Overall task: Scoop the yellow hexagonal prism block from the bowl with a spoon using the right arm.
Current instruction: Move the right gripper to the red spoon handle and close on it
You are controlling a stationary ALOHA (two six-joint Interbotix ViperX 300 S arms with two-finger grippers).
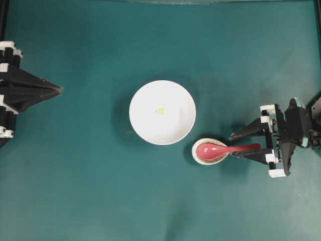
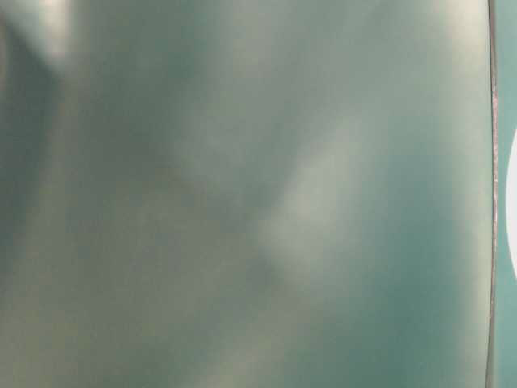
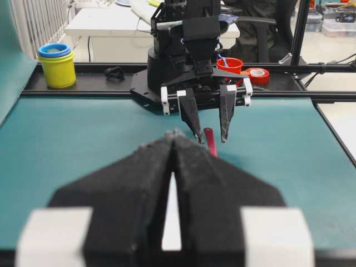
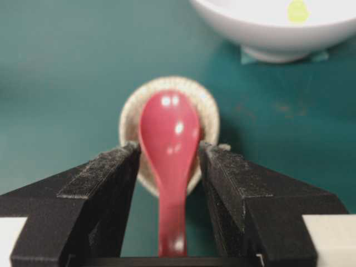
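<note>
While your right gripper [image 4: 169, 167] stands wide open astride the spoon [image 4: 168, 150] handle without clamping it, you have grasping, lifting and scooping left, since the yellow hexagonal prism block [image 4: 297, 10] lies ahead in the bowl [image 4: 278, 33].

A robotics lab: a teal-covered bench [image 1: 100, 191] fills the overhead view, framed by black rails. Beyond it, at the top of the left wrist view, stand a white table [image 3: 111, 22], stacked yellow and blue cups [image 3: 57, 67], tape rolls [image 3: 257, 73] and an office chair [image 3: 261, 28].
</note>
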